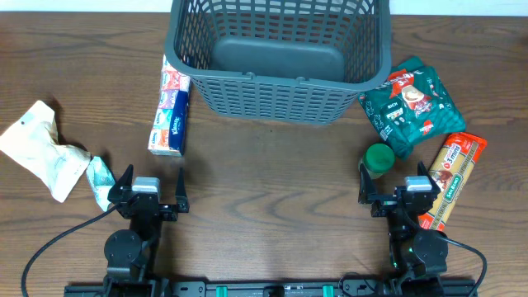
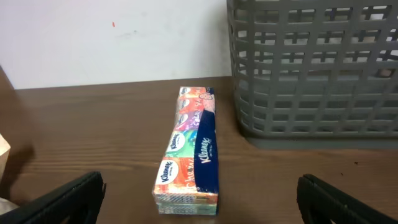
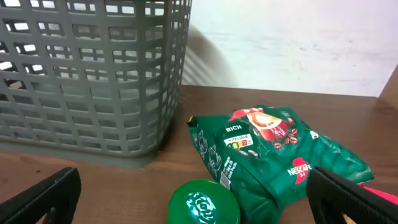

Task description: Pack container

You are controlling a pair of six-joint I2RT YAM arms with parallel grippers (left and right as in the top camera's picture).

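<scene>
The large grey slotted basket (image 1: 276,58) stands empty at the table's far middle; it also shows in the left wrist view (image 2: 311,68) and the right wrist view (image 3: 87,74). A Kleenex tissue multipack (image 1: 170,114) lies left of it, straight ahead of my open, empty left gripper (image 1: 148,191) (image 2: 199,199). A green Nescafe bag (image 1: 412,103) (image 3: 273,155) and a green-lidded jar (image 1: 379,158) (image 3: 204,202) lie right of the basket. My right gripper (image 1: 396,191) (image 3: 196,199) is open and empty, just in front of the jar.
A crumpled white paper bag (image 1: 37,148) and a small teal packet (image 1: 101,177) lie at the left. An orange pasta packet (image 1: 450,177) lies at the right beside my right arm. A white wall stands behind the table.
</scene>
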